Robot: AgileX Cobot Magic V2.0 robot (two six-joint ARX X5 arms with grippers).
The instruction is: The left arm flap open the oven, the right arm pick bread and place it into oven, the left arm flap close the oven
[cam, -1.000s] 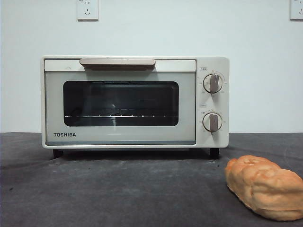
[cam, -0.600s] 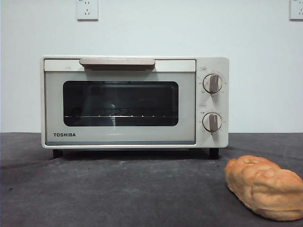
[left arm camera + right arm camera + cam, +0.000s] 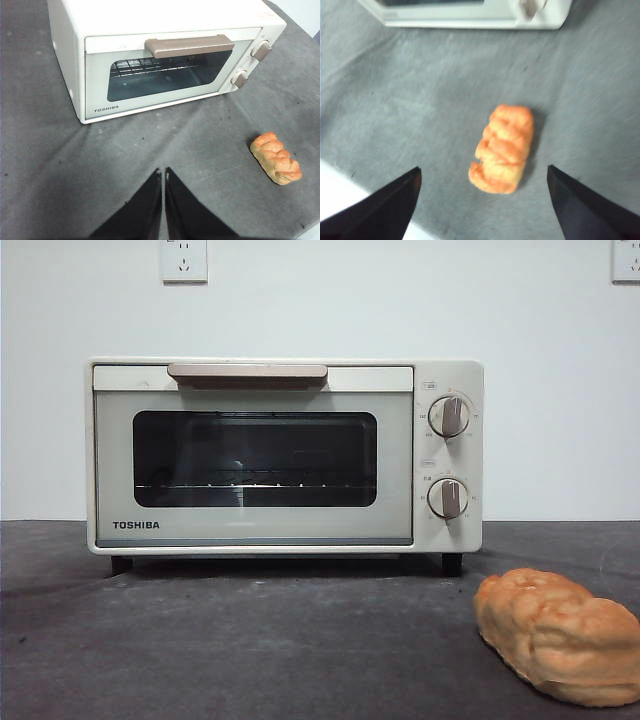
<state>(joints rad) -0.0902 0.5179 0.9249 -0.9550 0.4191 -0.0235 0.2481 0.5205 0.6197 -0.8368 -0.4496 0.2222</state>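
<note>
The left gripper [image 3: 163, 173] hangs above the grey table [image 3: 45, 165] with its jaws pressed together and empty, well short of the oven [image 3: 150, 60], whose door is closed. The right gripper [image 3: 482, 172] is spread wide above the bread [image 3: 503, 148], touching nothing. The lumpy orange loaf lies on the table in front of the oven's knob side; that view is blurred and cuts off most of the oven.
</note>
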